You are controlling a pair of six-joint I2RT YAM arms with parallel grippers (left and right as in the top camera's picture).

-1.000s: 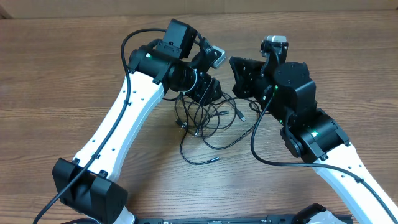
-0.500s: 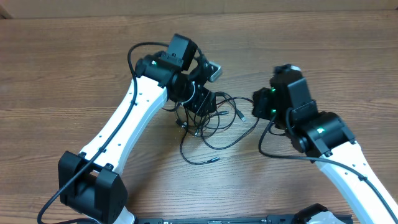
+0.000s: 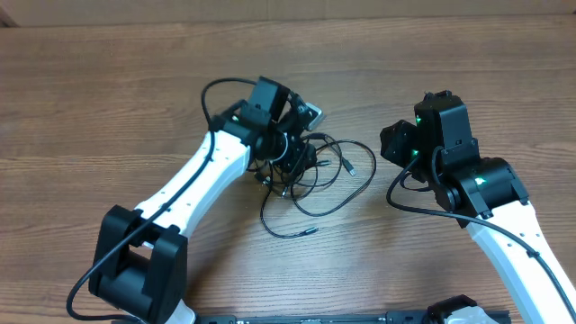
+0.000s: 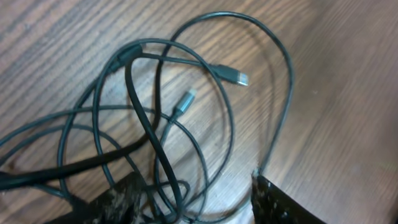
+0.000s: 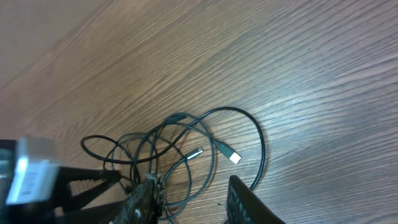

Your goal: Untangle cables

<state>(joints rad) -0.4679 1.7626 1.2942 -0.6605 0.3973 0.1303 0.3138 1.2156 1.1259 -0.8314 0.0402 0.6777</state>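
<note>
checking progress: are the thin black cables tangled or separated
Tangled: the thin black cables cross each other in overlapping loops on the wooden table.

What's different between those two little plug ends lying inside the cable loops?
The wider plug has a chunky black body and a broad silvery tip; the slimmer plug is narrow with a thin grey tip. In the left wrist view, the wider plug's cord runs in from the upper left; the slimmer plug's comes up from below. Both lie loose on the wooden table, ringed by cable loops.

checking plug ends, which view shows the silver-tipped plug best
Left wrist: the silver-tipped plug is close and sharp. Right wrist shows it smaller; overhead, barely a speck.
</note>
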